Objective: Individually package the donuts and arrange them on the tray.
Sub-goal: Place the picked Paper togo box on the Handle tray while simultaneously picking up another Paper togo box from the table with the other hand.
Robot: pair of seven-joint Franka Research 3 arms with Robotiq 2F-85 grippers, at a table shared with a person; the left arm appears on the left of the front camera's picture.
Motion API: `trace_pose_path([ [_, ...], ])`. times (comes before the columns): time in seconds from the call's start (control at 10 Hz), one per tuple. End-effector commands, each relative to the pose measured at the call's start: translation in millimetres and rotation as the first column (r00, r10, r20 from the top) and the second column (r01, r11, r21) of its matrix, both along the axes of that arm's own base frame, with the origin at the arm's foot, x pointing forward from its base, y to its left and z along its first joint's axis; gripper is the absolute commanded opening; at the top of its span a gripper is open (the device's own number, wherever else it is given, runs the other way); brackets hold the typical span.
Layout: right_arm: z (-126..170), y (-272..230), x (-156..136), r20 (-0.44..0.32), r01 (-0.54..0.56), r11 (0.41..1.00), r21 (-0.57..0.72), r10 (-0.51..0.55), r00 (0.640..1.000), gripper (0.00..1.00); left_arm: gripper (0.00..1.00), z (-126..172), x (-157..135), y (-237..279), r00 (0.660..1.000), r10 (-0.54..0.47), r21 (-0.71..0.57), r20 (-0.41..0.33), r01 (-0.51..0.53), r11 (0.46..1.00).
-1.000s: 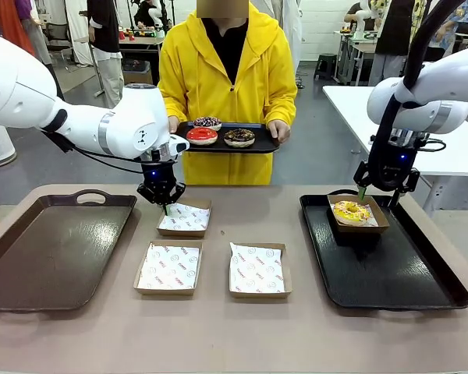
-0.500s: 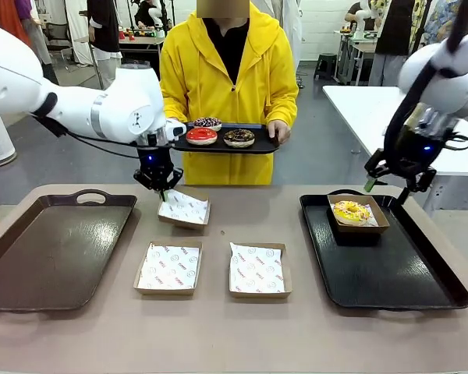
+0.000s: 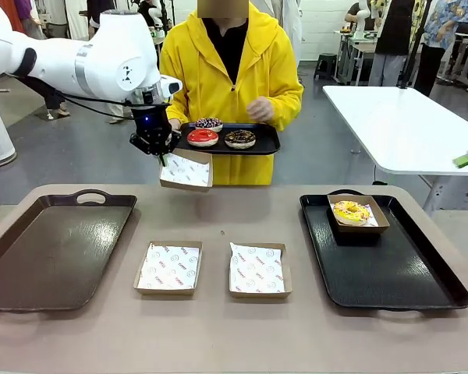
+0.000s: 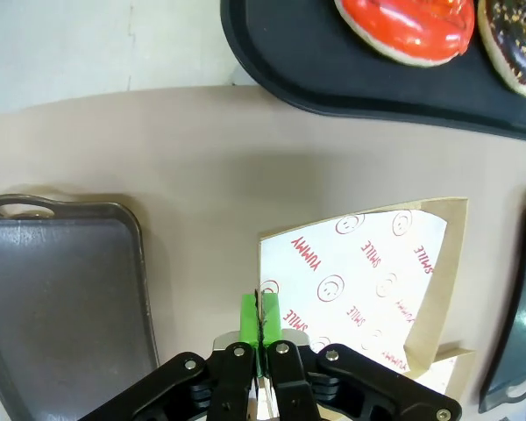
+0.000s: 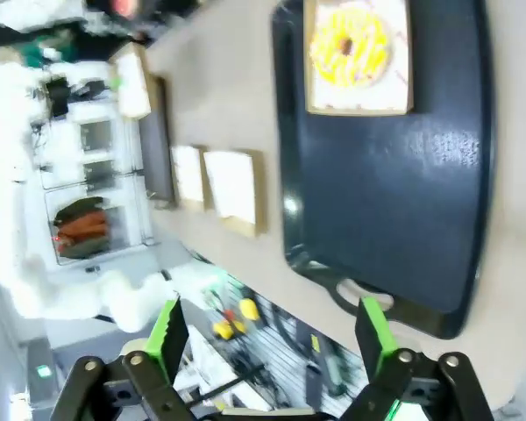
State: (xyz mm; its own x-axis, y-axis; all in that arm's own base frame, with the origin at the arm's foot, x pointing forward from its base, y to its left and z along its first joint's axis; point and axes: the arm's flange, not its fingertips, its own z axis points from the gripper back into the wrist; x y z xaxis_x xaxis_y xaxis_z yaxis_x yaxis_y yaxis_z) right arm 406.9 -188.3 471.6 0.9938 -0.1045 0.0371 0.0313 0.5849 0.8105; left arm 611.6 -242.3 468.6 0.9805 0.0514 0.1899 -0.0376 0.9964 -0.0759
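My left gripper (image 3: pixel 161 158) is shut on the left edge of a paper-lined cardboard box (image 3: pixel 186 170) and holds it in the air just below the person's small black tray (image 3: pixel 264 143). That tray carries a red donut (image 3: pixel 202 137), a chocolate donut (image 3: pixel 239 138) and a sprinkled donut (image 3: pixel 207 123). In the left wrist view the gripper (image 4: pixel 259 320) pinches the box (image 4: pixel 359 272) under the red donut (image 4: pixel 403 26). The yellow donut (image 3: pixel 351 211) lies in a box on the black tray (image 3: pixel 398 280). My right gripper (image 5: pixel 272 331) is open, high up, off to the right of that tray (image 5: pixel 394 193).
Two empty lined boxes (image 3: pixel 168 267) (image 3: pixel 257 270) sit side by side at the table's middle. A brown tray (image 3: pixel 54 249) lies at the left. The person holds the small tray with one hand; the other hand (image 3: pixel 259 107) is raised at chest height.
My left gripper has lifted the box off the table up to the person's tray. My right arm has pulled up and away to the right. The person's one hand let go of the tray.
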Motion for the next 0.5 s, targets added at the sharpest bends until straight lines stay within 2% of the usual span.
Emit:
trace_pose_path([
  [0.0,-13.3,-35.6,-3.7,0.049,0.102,0.980,0.169,-0.112,0.993,1.00,0.00,3.9,8.8,-6.3,0.998,0.058,0.041,0.005,-0.058,0.997],
  [0.2,-30.2,-70.8,-7.0,0.028,0.156,0.954,0.255,-0.169,0.985,1.00,0.00,9.0,14.1,-6.9,0.996,0.085,0.049,0.008,-0.086,0.995],
  [0.3,-41.4,-82.0,-6.3,0.000,0.169,0.948,0.270,-0.175,0.984,1.00,0.00,6.8,4.3,-0.2,1.000,0.029,0.006,0.006,-0.029,1.000],
  [0.4,-53.5,-90.7,-5.6,-0.034,0.201,0.941,0.271,-0.199,0.979,1.00,0.00,6.8,4.3,-0.2,1.000,0.029,0.006,0.006,-0.029,1.000],
])
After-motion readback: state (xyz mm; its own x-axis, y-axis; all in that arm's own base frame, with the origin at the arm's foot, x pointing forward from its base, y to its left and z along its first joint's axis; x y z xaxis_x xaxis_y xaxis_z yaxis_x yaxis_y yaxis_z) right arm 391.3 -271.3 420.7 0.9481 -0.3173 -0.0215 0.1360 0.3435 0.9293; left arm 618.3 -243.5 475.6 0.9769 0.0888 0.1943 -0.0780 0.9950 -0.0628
